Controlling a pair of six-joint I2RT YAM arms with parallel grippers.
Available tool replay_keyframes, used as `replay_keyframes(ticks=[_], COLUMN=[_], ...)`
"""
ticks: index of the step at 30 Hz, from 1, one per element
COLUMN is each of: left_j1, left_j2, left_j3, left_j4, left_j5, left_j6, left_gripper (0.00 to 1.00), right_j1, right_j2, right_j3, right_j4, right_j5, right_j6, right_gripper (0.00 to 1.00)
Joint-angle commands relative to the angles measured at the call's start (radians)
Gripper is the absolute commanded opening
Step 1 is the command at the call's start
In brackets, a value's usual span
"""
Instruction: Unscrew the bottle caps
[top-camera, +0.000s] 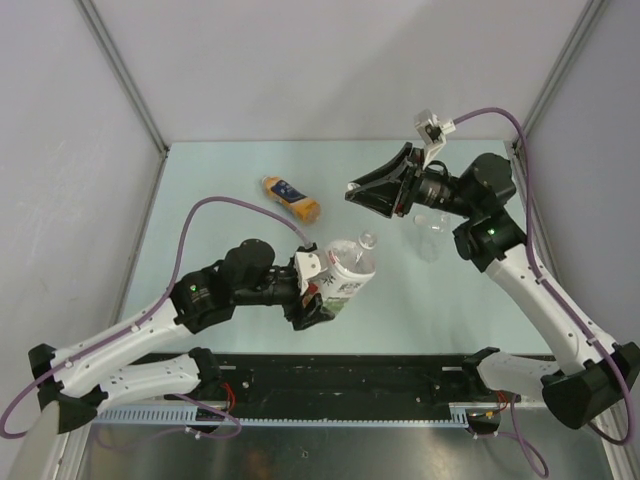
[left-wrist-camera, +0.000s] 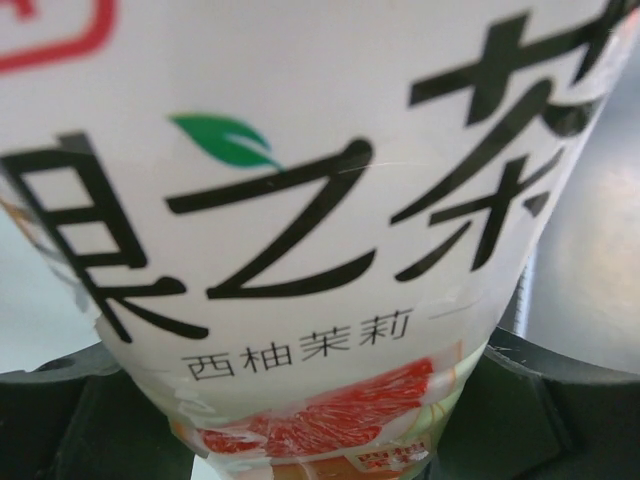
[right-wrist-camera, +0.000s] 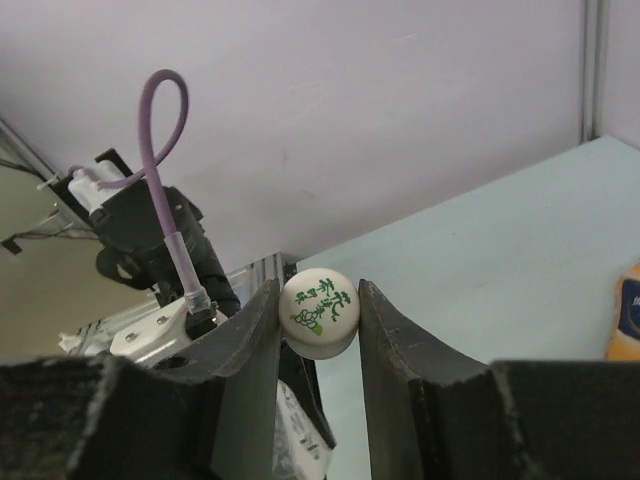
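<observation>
pinching a white cap (right-wrist-camera: 319, 312) in right gripper (top-camera: 356, 190); left gripper (top-camera: 322, 290) clasping bottle (top-camera: 350, 268), fingertips hidden

The white label of the bottle (left-wrist-camera: 300, 200) carries large black Chinese characters. Of these, 之 and a partly cropped 茶 can be read, while the character to their left is cut off by the frame. Below them runs a smaller line, 西柚茉莉, and above them sits a green leaf mark. The white cap (right-wrist-camera: 319, 312) bears green printed characters too small to read, and the print on the orange bottle (top-camera: 291, 198) is likewise illegible.
</observation>
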Motion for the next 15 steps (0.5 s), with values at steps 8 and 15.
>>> replay_keyframes(ticks=[8, 15], left_j1=[-0.003, -0.003], left_j2=[-0.038, -0.065], left_j3=[0.039, 0.013], left_j4=[0.045, 0.070], left_j5=[0.283, 0.095], left_j6=[0.049, 0.026], left_gripper=[0.00, 0.00], right_j1=[-0.026, -0.026], right_j2=[-0.067, -0.050], right_j3=[-0.017, -0.021], right_j4=[0.020, -0.128], right_j5=[-0.054, 0.067], right_j6=[-0.067, -0.138], right_gripper=[0.03, 0.04])
